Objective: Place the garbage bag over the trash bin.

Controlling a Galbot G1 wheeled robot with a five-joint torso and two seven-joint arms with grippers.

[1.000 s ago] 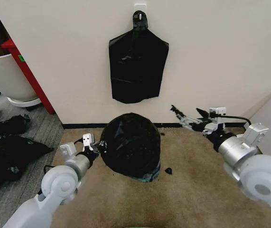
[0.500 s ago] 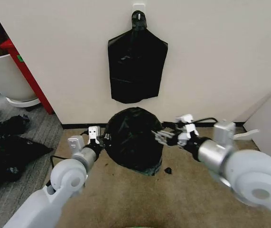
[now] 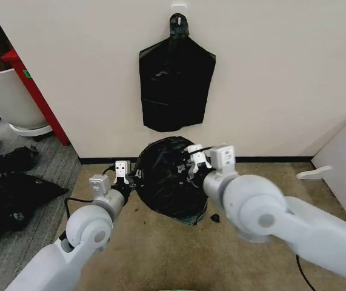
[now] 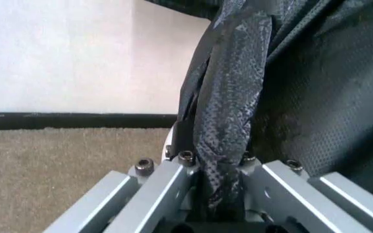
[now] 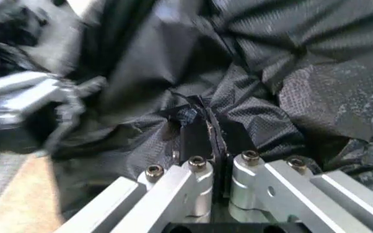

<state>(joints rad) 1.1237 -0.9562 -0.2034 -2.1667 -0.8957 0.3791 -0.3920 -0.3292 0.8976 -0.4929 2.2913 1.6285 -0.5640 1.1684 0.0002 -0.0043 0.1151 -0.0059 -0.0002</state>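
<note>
Head view: garbage bag (image 3: 169, 179) sits centre frame on the carpet (image 3: 160, 254) below the wall, draped as a glossy black wrinkled dome; trash bin presumably under it, hidden. Left gripper (image 3: 130, 177) at the bag's left edge, clamped on a twisted fold (image 4: 228, 131). Right gripper (image 3: 192, 165) at its upper right, pinched on a film ridge (image 5: 203, 114). Step looks like spreading the mouth over the rim; next likely needs both edges pulled down evenly.

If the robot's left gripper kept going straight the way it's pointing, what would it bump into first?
Probably the garbage bag: the left gripper is already shut on a fold of it, and the bag's black bulk lies straight ahead.
</note>
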